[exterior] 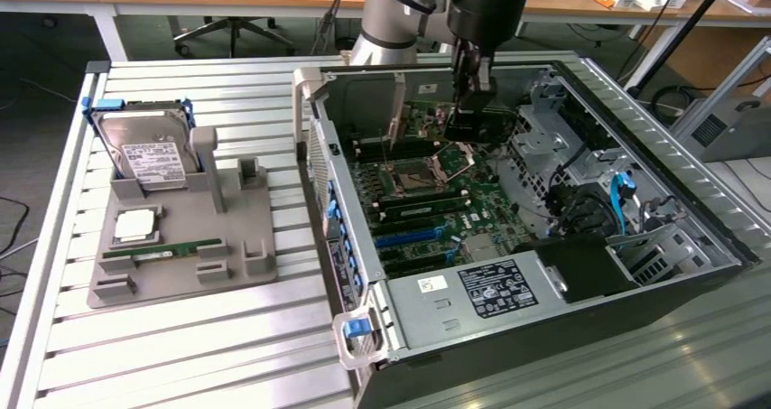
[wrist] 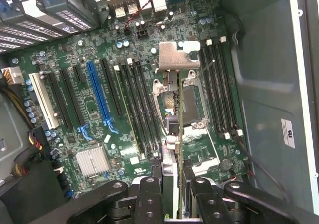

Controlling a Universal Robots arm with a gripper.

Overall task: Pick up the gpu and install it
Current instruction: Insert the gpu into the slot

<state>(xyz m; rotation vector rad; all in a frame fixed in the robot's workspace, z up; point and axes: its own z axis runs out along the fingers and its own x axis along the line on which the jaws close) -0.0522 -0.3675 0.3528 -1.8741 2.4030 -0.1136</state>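
Observation:
The gpu is a thin dark card and hangs inside the open computer case a little above the motherboard. My gripper reaches down from above and is shut on it. In the wrist view the gpu shows edge-on between my fingers, and its silvery bracket is at the far end. The card sits over the CPU socket area, apart from the blue expansion slot and the black slots beside it.
On the slatted table at the exterior view's left, a grey fixture carries a hard drive, a silver square chip and a green memory stick. Drive cages and cables crowd the case's right side. A power supply fills its near end.

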